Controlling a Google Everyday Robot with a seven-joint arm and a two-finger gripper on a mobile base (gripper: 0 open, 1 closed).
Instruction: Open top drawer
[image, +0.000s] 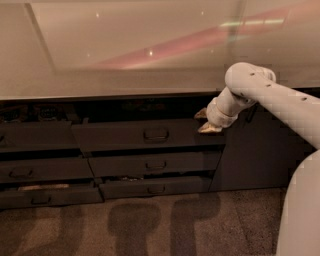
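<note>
The top drawer (150, 135) is the wide dark front with a small centred loop handle (156, 134), just under the pale countertop (125, 60). It stands out a little from the cabinet, with a dark gap above its front. My gripper (205, 121) is at the end of the white arm (270, 95), which reaches in from the right. The gripper sits at the upper right corner of the drawer front, well to the right of the handle. I cannot tell whether it touches the drawer's edge.
Two narrower dark drawers (155, 164) sit below the top drawer, and more partly open drawers (35, 172) stand at the left. A tall plain dark cabinet door (255, 150) is at the right. My white base (302, 210) fills the lower right corner. Brown carpet (150, 220) lies in front.
</note>
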